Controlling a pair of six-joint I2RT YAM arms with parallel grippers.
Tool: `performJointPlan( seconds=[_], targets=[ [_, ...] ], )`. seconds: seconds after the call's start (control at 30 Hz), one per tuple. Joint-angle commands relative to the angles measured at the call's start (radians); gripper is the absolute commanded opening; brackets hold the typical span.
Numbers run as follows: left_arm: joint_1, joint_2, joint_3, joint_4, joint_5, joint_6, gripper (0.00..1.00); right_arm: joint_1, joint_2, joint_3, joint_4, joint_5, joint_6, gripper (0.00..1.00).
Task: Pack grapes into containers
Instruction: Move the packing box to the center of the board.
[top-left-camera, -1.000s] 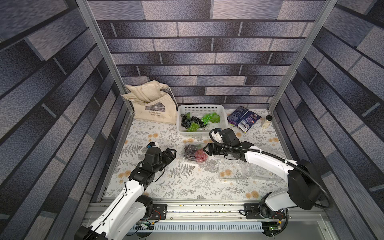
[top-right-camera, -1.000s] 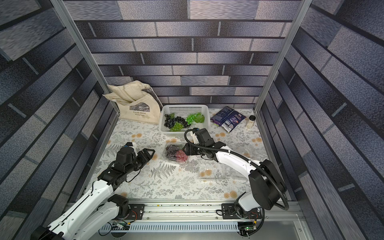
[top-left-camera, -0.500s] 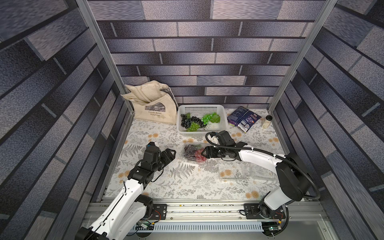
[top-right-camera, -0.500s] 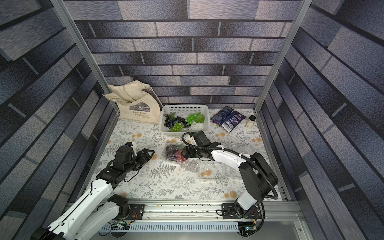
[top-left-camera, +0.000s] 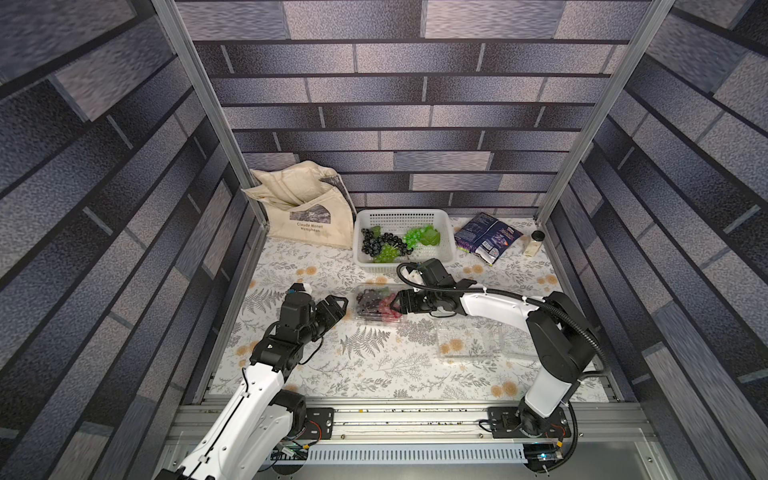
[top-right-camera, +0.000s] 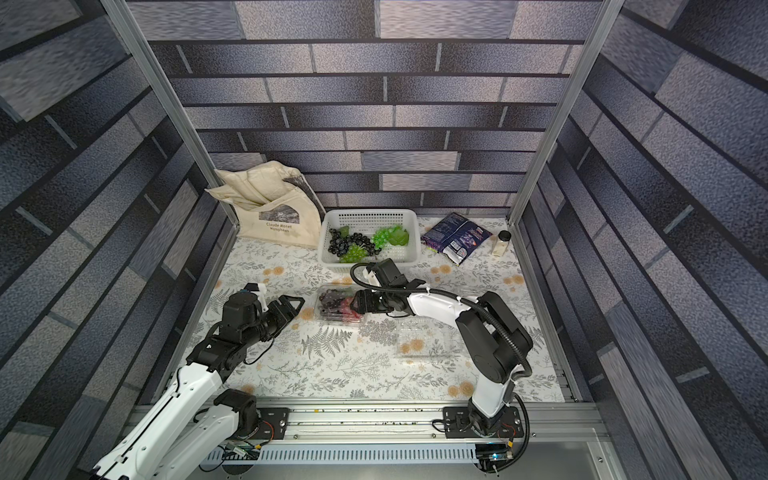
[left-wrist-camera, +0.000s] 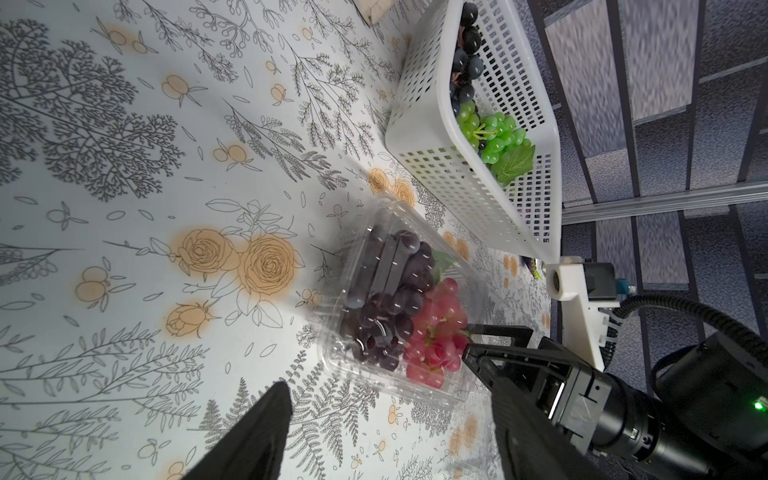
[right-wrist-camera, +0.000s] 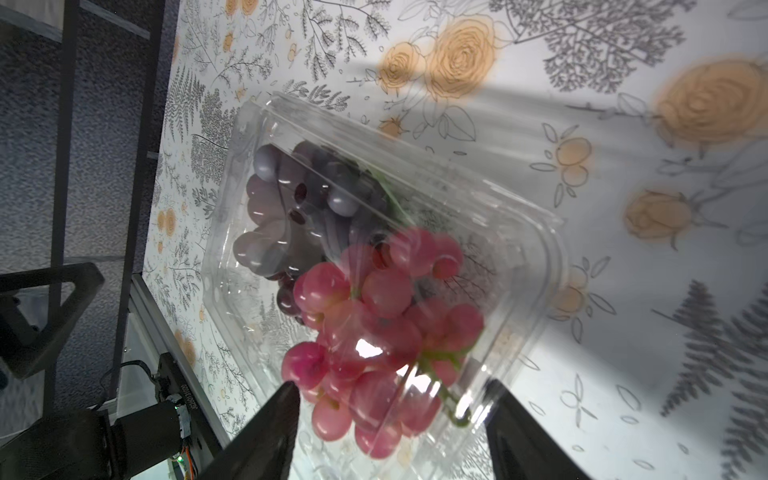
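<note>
**Right end effector** (top-left-camera: 397, 301): jaws spread wide, nothing lifted. The tips flank the right-hand end of the filled container (top-left-camera: 374, 308) at the centre of both top views. The right wrist view is blurred, so contact with the plastic cannot be told.

**Filled container**: clear clamshell, flat on the counter (top-left-camera: 374, 370), with its lid lowered over the contents. Whether the lid is latched cannot be told. Inside are red grapes (right-wrist-camera: 374, 311) at the end nearest the right end effector and dark purple grapes (right-wrist-camera: 282, 199) at the far end.

**Left end effector** (top-left-camera: 334, 307): jaws wide, holding nothing. In both top views it sits just left of the filled container, pointing at it and apart from it.

**Empty container** (top-left-camera: 469, 336): clear clamshell on the counter, lower right of the filled container and beneath the right forearm.

**Basket** (top-left-camera: 401, 212): white and perforated, directly above the filled container in the frame, near the back wall. It holds black grapes (top-left-camera: 374, 245) on the left and green grapes (top-left-camera: 415, 235) with a leaf on the right.

**Tote bag** (top-left-camera: 307, 212): cream, slumped in the corner at the upper left of the basket.

**Snack packet** (top-left-camera: 486, 237): dark blue, lying to the right of the basket.

**Small jar** (top-left-camera: 536, 243): upright, at the far right beside the snack packet.
</note>
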Motion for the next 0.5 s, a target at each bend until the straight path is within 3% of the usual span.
performJointPlan(
  seconds=[0.0,0.47],
  targets=[
    [0.016,-0.018,-0.006,-0.022,0.026,0.008,0.78,0.026,0.046,0.06,0.037,-0.02,0.028,0.7],
    [0.061,-0.034,-0.011,-0.03,0.056,0.006,0.78,0.097,0.168,0.133,0.169,-0.043,0.151,0.68]
  ],
)
